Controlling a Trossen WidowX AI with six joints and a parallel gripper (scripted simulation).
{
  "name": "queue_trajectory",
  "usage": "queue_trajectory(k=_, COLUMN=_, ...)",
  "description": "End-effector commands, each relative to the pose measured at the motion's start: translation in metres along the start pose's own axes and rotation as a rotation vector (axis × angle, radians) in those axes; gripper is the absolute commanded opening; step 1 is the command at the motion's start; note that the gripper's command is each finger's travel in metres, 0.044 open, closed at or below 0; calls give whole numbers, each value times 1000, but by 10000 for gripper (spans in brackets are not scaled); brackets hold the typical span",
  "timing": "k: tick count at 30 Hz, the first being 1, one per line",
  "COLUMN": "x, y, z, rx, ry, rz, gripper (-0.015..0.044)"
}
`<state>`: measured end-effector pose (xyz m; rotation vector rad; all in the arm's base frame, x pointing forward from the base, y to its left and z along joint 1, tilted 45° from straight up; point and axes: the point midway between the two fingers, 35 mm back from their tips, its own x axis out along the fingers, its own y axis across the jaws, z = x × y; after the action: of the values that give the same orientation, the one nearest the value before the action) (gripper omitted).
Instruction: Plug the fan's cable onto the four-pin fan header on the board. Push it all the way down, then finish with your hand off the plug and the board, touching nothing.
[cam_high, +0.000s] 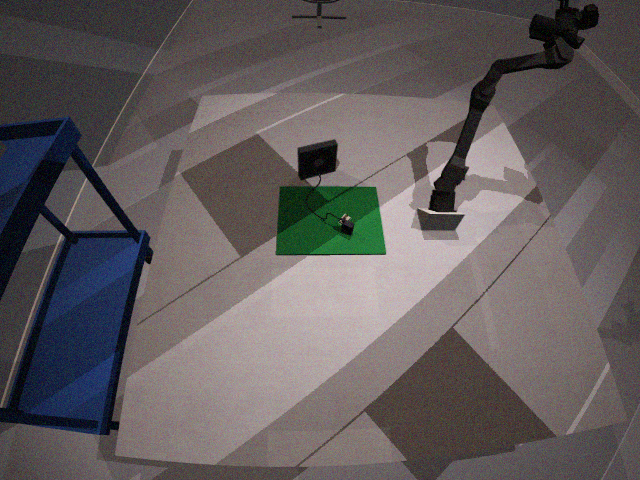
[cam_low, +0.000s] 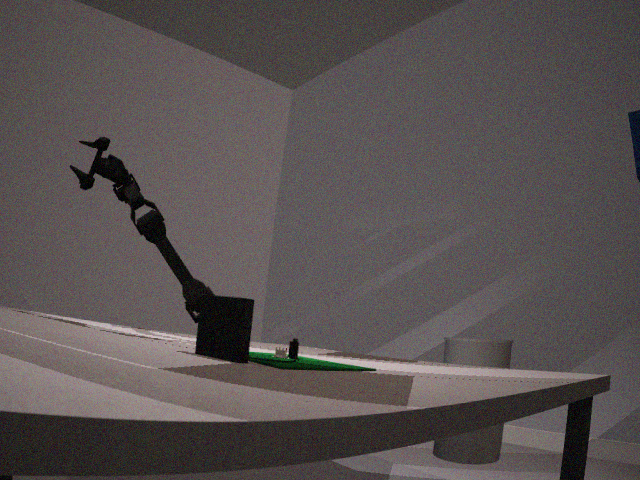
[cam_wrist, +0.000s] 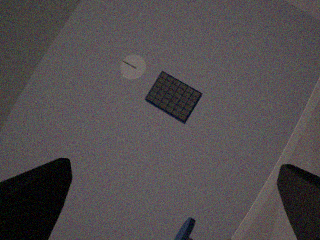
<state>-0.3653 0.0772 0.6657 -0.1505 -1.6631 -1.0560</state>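
Note:
The green board (cam_high: 297, 240) (cam_low: 336, 363) lies flat on the table. The black fan (cam_high: 317, 159) (cam_low: 225, 329) stands at its edge. A thin dark cable (cam_high: 308, 198) runs from the fan across the board to a small black block (cam_high: 347, 227) (cam_low: 294, 349), which looks like the plug. It stands upright close beside the small white header (cam_high: 344, 219) (cam_low: 280, 352), not on top of it. Whether the two touch is too small to tell. My gripper (cam_low: 75, 153) (cam_wrist: 175, 173) is wide open and empty, raised high and far from the board, pointing away from it.
The arm's base (cam_high: 440, 219) stands right of the board in the top view. A blue cart (cam_high: 77, 304) is beyond the table's left side. A grey cylinder (cam_low: 467, 444) stands behind the table. The wrist view shows a dark grid panel (cam_wrist: 174, 97) and a pale disc (cam_wrist: 133, 67).

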Motion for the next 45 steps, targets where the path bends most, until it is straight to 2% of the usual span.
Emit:
queue_trajectory(k=1, x=-21, y=12, z=43, rx=-57, ry=-148, rz=-4, gripper=440)
queue_trajectory(k=11, x=-105, y=65, z=142, rx=-216, ry=-562, rz=-16, gripper=440)
queue_trajectory(k=18, x=-192, y=111, z=197, rx=-334, ry=-889, rz=-29, gripper=440)
queue_trajectory(k=24, x=-276, y=155, z=221, rx=-425, ry=-1161, rz=-46, gripper=440)
queue_trajectory(k=35, x=-443, y=230, z=212, rx=-536, ry=-1672, rz=-81, gripper=440)
queue_trajectory(k=45, x=-601, y=279, z=142, rx=-532, ry=-2182, rz=-119, gripper=440)
